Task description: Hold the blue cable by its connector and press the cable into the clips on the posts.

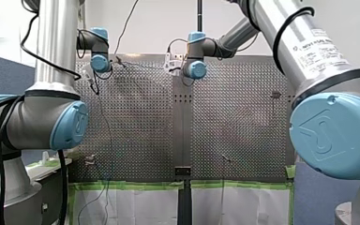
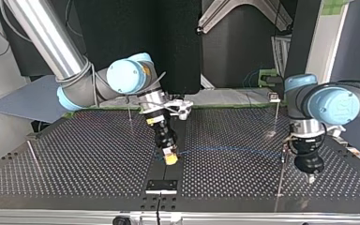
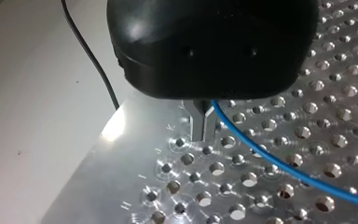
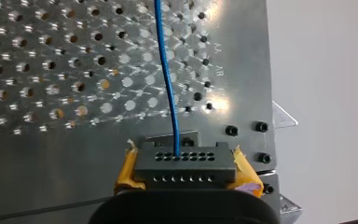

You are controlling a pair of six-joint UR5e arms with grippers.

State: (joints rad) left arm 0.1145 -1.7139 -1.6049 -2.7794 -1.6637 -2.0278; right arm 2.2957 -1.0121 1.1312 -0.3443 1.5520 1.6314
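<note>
In the right wrist view my right gripper (image 4: 185, 163) is shut on the black connector (image 4: 184, 172), with a yellow pad (image 4: 127, 169) on each side of it. The blue cable (image 4: 167, 79) leaves the connector and runs ahead over the perforated table (image 4: 51, 70). In the left wrist view my left gripper (image 3: 204, 135) has its metal fingers shut on the blue cable (image 3: 279, 163) just above the plate. In the top view my right gripper (image 2: 170, 159) is at the middle and my left gripper (image 2: 311, 178) at the right. The cable (image 2: 229, 150) stretches between them.
Thin posts stand on the table: one (image 2: 277, 115) with a clip at the back right of the top view, one (image 2: 280, 180) next to my left gripper, one (image 2: 130, 112) behind my right gripper, one (image 2: 33, 159) at the left. A black bracket (image 2: 161, 185) sits at the near edge.
</note>
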